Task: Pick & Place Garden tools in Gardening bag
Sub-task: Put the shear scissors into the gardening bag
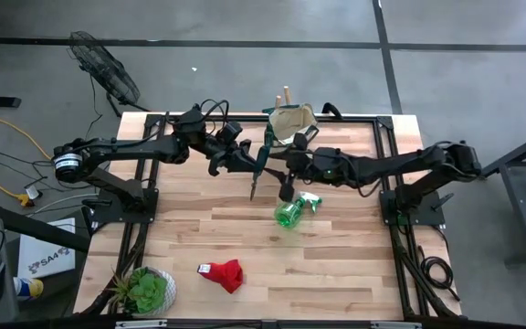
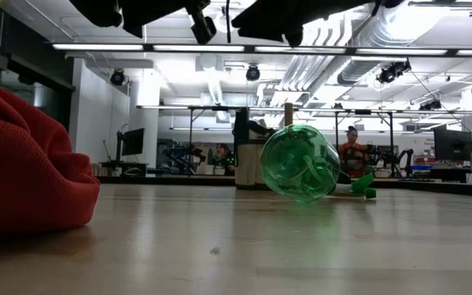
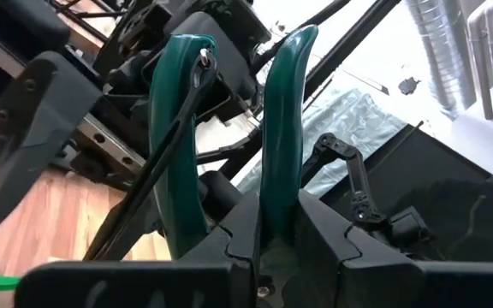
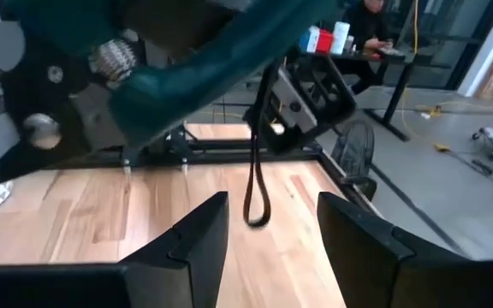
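A: Left gripper (image 1: 256, 166) was clamped on the pruning shears (image 1: 261, 163), teal handles squeezed between its fingers (image 3: 229, 235), blades pointing down above the table (image 1: 336, 265).

B: And the right gripper (image 1: 288, 174)?

A: Just beside it, jaws apart, nothing in them. Gardening bag (image 1: 292, 123) sat just beyond both grippers. Spray bottle (image 1: 292, 211) lay below the right one, red glove (image 1: 224, 273) well apart.

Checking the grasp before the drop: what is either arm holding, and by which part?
The left gripper holds the pruning shears by their green handles. The right gripper is open and holds nothing.
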{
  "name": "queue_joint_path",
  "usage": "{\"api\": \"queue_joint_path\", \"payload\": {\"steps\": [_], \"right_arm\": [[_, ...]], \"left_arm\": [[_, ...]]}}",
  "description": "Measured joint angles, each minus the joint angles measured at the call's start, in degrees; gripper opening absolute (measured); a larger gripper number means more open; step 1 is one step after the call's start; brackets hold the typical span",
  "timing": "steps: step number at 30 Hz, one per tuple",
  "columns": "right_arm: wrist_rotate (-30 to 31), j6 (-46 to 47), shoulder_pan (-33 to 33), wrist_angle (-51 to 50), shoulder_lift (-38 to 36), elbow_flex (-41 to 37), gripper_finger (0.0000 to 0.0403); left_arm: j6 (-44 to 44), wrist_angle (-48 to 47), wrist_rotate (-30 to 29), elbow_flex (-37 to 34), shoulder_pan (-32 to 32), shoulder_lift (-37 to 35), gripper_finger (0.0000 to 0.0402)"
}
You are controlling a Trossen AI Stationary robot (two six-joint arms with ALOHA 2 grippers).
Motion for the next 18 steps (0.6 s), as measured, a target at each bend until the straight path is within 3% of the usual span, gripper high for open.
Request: {"api": "queue_joint_path", "payload": {"steps": [18], "right_arm": [[-1.1, -0.6, -0.8, 6.2, 4.5, 0.0, 0.0172]], "left_arm": [[-0.7, 0.0, 0.8, 0.0, 0.0, 0.0, 0.0043]]}}
